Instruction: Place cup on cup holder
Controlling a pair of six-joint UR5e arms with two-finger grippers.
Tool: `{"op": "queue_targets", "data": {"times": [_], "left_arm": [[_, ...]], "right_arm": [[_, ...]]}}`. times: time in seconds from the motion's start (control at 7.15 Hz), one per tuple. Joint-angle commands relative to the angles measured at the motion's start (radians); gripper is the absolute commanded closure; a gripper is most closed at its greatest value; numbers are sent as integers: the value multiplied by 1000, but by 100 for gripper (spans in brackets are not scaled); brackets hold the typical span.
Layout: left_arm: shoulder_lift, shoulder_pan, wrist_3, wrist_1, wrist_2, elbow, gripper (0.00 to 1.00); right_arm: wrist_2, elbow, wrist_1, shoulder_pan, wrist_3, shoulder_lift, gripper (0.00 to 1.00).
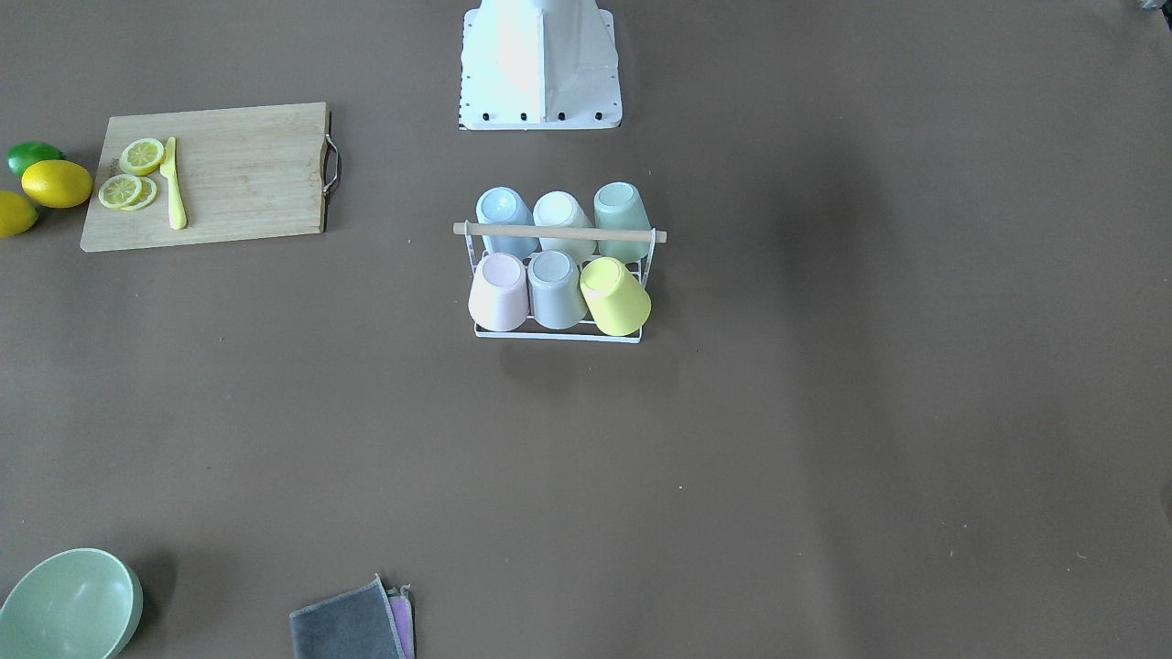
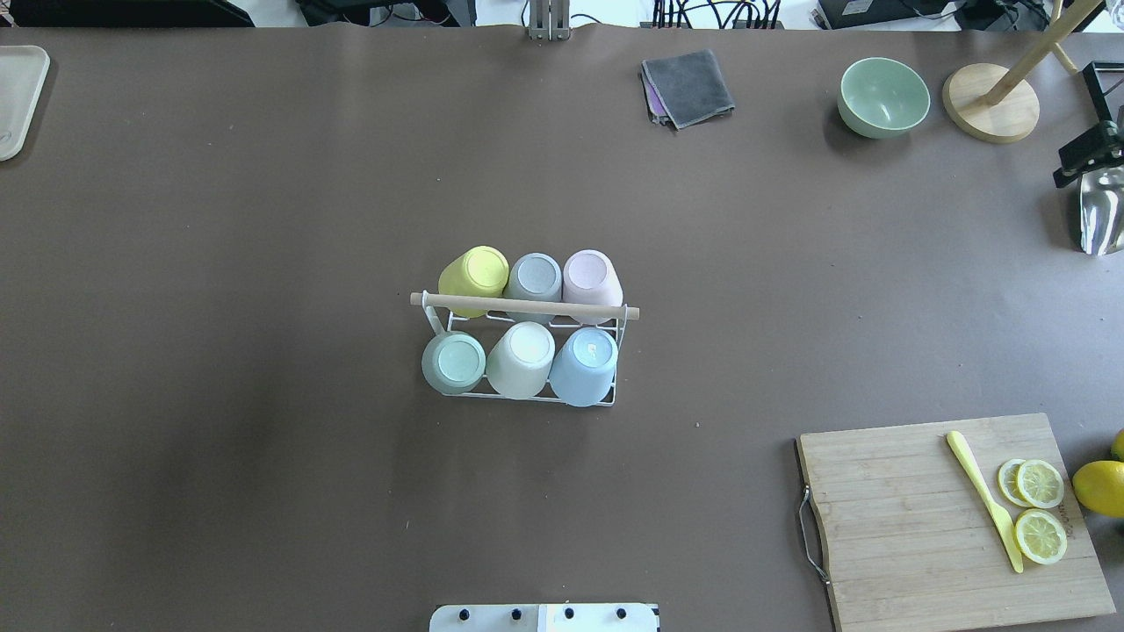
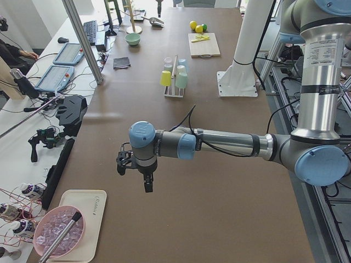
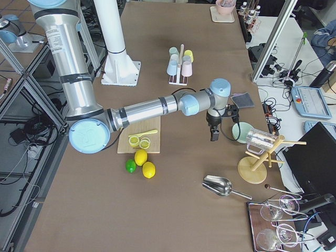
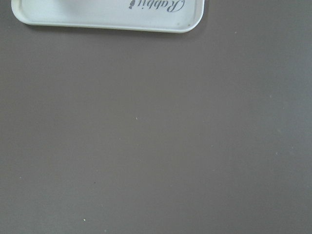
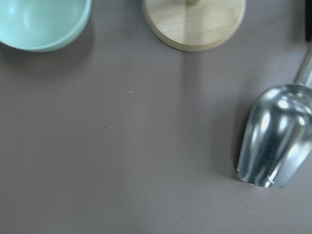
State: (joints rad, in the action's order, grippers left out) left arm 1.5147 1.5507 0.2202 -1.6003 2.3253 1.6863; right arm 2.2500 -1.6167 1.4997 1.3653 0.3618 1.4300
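Observation:
The white wire cup holder point(image 2: 524, 306) with a wooden rod handle stands mid-table and also shows in the front view point(image 1: 558, 233). Several pastel cups sit upside down on its prongs in two rows. The yellow cup point(image 2: 474, 269) leans outward at one end. My left gripper point(image 3: 135, 176) hangs over bare table near a white tray, far from the holder. My right gripper point(image 4: 214, 134) hangs beside the green bowl, also far from it. Both show only in the side views, so I cannot tell whether they are open or shut. Neither wrist view shows fingers or a cup.
A cutting board point(image 2: 922, 518) with lemon slices and a yellow knife lies near lemons point(image 2: 1102, 487). A green bowl point(image 2: 882, 96), a grey cloth point(image 2: 689, 83), a wooden stand base point(image 2: 990, 105) and a metal scoop point(image 6: 275, 136) lie at the far right. A white tray point(image 5: 107, 14) lies at the left end.

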Motion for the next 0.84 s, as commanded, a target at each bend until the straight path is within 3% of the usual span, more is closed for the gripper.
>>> {"op": "queue_targets", "data": {"times": [0.0,0.14,0.42,0.56,0.7], "left_arm": [[-64,2,-27,-70,6,29,2],[-51,-1,-27,-84,-50,30,2],[-47,-3,-30,-150,-58,-42,2],[-48,-3,-30,-159,-57,-46,2],[-47,-3,-30,-156,-52,-37,2]], "right_arm": [[26,3,-6,108,-97,119,0],[23,9,0,147,-183,142,0],[19,26,4,176,-210,181,1],[26,100,-10,170,-208,179,0],[67,100,-15,198,-210,188,0]]}}
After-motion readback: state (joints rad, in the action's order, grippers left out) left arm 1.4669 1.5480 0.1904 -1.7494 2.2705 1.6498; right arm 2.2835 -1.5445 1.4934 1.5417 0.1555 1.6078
